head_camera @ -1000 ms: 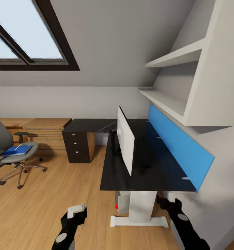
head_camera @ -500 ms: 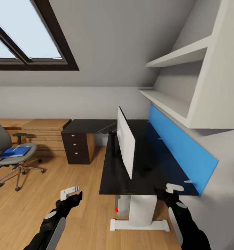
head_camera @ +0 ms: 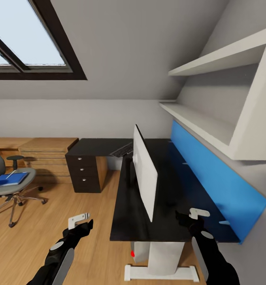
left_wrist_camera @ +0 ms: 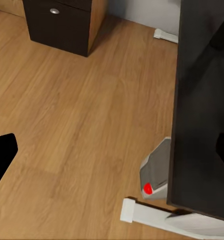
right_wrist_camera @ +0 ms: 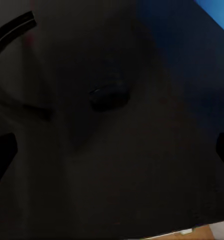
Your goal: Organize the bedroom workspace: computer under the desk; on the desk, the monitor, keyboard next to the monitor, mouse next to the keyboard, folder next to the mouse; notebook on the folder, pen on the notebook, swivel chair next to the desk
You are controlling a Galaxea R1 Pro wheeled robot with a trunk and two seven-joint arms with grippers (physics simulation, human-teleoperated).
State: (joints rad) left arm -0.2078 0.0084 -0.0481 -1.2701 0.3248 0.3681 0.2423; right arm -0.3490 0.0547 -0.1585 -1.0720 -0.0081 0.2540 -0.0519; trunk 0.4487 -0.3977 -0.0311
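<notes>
Dark grey and oval, the small mouse [right_wrist_camera: 109, 96] lies on the glossy black desk top [head_camera: 168, 221] beyond the wide monitor with the pale grey back [head_camera: 144, 170], just under the right gripper [head_camera: 190, 217], whose fingers look spread with nothing between them. The risk, as I judge it, is that this arm, reaching between the screen and the blue wall panel [head_camera: 216, 182], clips the screen and tips it. The left gripper [head_camera: 80, 220] hangs empty over the wooden floor [left_wrist_camera: 77, 125], its jaws apparently parted, while the bright blue folder [head_camera: 6, 180] waits on the grey swivel chair [head_camera: 8, 188], far left.
</notes>
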